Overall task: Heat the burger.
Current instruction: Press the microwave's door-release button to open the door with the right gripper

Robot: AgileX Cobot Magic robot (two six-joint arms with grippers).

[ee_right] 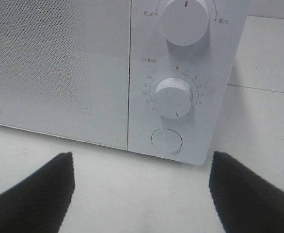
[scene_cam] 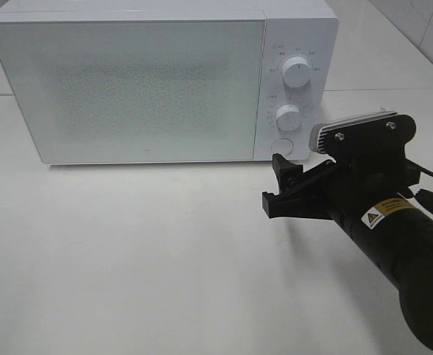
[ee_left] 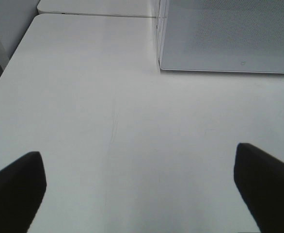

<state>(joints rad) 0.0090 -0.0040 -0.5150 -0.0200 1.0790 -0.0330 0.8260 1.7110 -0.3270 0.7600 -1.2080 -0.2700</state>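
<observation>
The burger is out of view; the white microwave [scene_cam: 150, 89] stands at the back of the table with its frosted door [scene_cam: 128, 89] shut. My right gripper [scene_cam: 275, 183] hovers open and empty just in front of the control panel, level with the round door button [scene_cam: 281, 146]. In the right wrist view its fingers [ee_right: 35, 194] frame that button [ee_right: 166, 140] and the lower dial [ee_right: 173, 97], whose marker points down, away from the red zero. My left gripper [ee_left: 138, 158] is open and empty over bare table, off the microwave's left front corner [ee_left: 160, 63].
The upper dial [scene_cam: 298, 72] sits above the lower one [scene_cam: 288, 117]. White table [scene_cam: 128, 251] stretches in front of the microwave. The right arm's black body [scene_cam: 401, 244] fills the lower right. In the left wrist view the table's edge [ee_left: 6, 73] runs close by.
</observation>
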